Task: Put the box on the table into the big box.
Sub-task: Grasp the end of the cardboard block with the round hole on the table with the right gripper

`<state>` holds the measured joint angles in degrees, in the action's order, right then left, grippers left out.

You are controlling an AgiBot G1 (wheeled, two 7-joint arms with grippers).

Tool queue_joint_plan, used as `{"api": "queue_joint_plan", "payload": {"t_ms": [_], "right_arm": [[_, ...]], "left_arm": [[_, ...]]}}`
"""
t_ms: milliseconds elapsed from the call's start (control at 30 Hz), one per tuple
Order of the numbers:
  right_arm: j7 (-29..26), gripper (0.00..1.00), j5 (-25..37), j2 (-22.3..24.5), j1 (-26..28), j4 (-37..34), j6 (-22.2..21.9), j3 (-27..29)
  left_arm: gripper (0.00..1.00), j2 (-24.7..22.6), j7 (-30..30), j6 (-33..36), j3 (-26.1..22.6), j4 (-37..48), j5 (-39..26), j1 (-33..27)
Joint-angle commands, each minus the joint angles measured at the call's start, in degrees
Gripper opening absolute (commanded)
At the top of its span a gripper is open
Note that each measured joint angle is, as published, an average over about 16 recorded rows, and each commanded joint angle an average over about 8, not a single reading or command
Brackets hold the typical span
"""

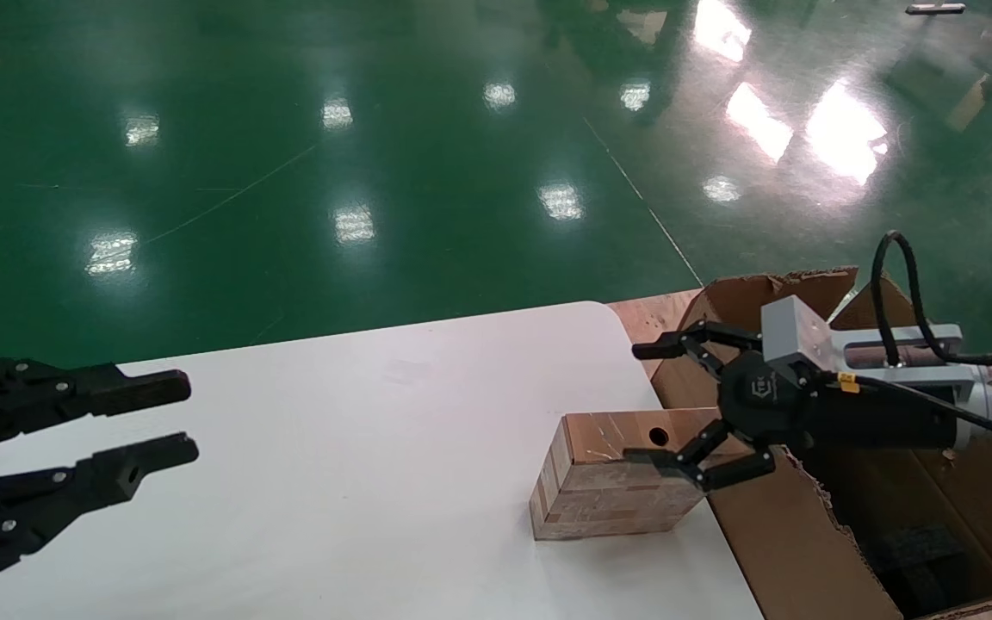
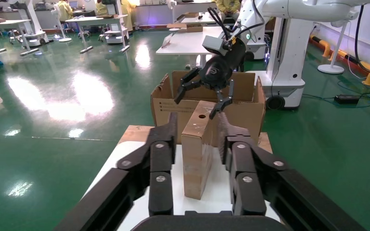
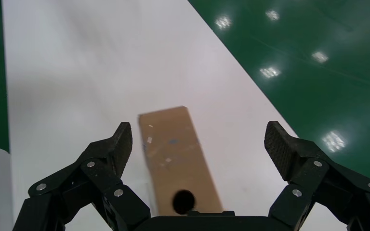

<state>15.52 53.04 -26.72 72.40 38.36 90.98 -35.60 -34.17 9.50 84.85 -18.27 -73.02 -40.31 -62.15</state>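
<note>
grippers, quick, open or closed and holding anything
Left gripper: open, holding nothing, over the table's left side.
Right gripper: open, above the box, not gripping.

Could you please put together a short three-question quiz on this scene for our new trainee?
1. True or false: the right gripper has its fingers shut on the box.
2. Where does the box stand? A) inside the big box; B) on the table, near the edge beside the big box; C) on the green floor.
3. Fill in: the left gripper is held over the table's ____ side, apart from the box.

Key
1. False: its fingers are spread wide, above the end of the box with the round hole.
2. B
3. left
</note>
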Motion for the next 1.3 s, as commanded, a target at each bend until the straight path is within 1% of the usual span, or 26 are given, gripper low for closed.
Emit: {"api": "queue_joint_plan", "payload": {"t_ms": [33, 200, 400, 1000, 1300], "right_arm": [[0.9, 1.0, 0.4, -0.1, 1.1, -1.0, 0.0, -0.9], [2.8, 1.0, 0.6, -1.1, 2.8, -3.6, 0.1, -3.4], [4.1, 1.0, -0.8, -1.6, 3.4, -5.5, 0.2, -6.3], [6.0, 1.0, -5.4, -0.3, 4.4, -6.6, 0.2, -14.3], [7.0, 1.0, -6.9, -0.5, 5.5, -7.7, 0.1, -17.8]], "left_arm": [[0.0, 0.0, 0.0, 0.0, 0.0, 0.0, 0.0, 0.0], [0.0, 0.0, 0.0, 0.0, 0.0, 0.0, 0.0, 0.0], [0.0, 0.0, 0.0, 0.0, 0.0, 0.0, 0.0, 0.0], [0.0, 0.0, 0.0, 0.0, -0.1, 0.0, 0.0, 0.0], [0.0, 0.0, 0.0, 0.0, -0.1, 0.0, 0.0, 0.0]]}}
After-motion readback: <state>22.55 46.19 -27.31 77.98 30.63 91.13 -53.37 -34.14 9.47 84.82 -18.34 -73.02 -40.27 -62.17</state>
